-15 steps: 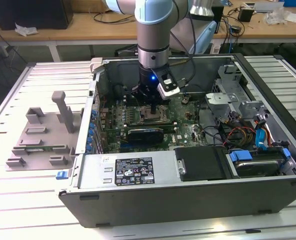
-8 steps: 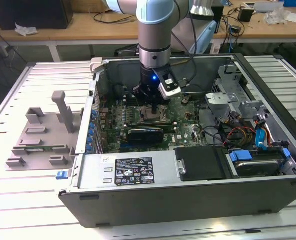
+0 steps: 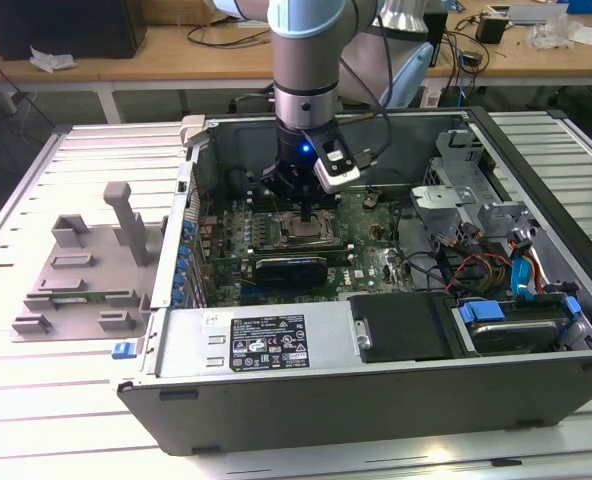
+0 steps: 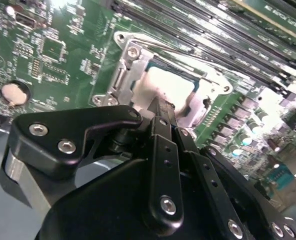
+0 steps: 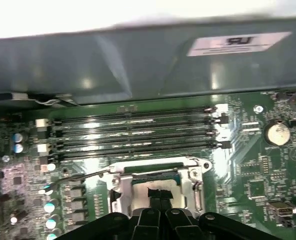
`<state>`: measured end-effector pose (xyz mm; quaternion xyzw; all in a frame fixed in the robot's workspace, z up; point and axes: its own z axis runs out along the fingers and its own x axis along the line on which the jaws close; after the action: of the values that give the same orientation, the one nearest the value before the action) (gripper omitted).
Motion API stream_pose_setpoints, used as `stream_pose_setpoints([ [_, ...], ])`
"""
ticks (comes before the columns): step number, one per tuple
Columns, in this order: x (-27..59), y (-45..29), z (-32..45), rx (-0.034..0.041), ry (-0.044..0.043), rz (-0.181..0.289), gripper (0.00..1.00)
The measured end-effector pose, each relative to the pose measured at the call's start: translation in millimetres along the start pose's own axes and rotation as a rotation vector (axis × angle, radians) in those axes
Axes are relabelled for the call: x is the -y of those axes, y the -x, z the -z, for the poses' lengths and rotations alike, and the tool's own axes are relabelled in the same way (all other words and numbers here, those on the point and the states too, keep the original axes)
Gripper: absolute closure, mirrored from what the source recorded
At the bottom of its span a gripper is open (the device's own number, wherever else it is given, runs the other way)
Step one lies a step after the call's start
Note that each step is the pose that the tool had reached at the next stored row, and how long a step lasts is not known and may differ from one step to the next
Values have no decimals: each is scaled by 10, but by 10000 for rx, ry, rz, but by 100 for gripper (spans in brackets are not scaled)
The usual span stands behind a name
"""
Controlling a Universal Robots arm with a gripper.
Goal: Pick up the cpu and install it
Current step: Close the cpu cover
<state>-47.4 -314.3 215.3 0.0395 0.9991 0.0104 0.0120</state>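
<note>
The cpu [image 4: 170, 82], a small square chip with a shiny silver top, lies flat inside the metal-framed socket [image 5: 198, 186] on the green motherboard [image 4: 63, 55]. My gripper [image 3: 306, 213] hangs straight down over the socket inside the open computer case [image 3: 376, 400]. Its black fingers stand close together, and the tips [image 4: 163, 106] rest on or just above the cpu's top. In the first wrist view the gripper [image 5: 159, 195] covers the middle of the cpu [image 5: 139, 192]. Whether the tips press on the chip cannot be told.
A grey plastic tray [image 3: 86, 270] with upright blocks lies outside the case at the exterior view's left. Memory slots [image 5: 133, 135] run beside the socket. A coin battery [image 5: 277, 132] sits on the board. Cables [image 3: 476, 268] and drive bays fill the case's right side.
</note>
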Motion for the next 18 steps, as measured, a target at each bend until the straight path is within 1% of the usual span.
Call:
stream_pose_setpoints([
  [3, 3, -40, 1, -3, -11, 153, 89],
  [5, 12, -94, 3, -8, -8, 374, 89],
  [7, 56, -126, 0, -11, -4, 526, 89],
  [9, 72, -139, -4, -12, -3, 568, 89],
  [12, 81, -201, -76, -13, 6, 642, 89],
  [15, 83, -229, -81, -13, 7, 661, 89],
  [18, 86, -275, -82, -13, 8, 672, 89],
])
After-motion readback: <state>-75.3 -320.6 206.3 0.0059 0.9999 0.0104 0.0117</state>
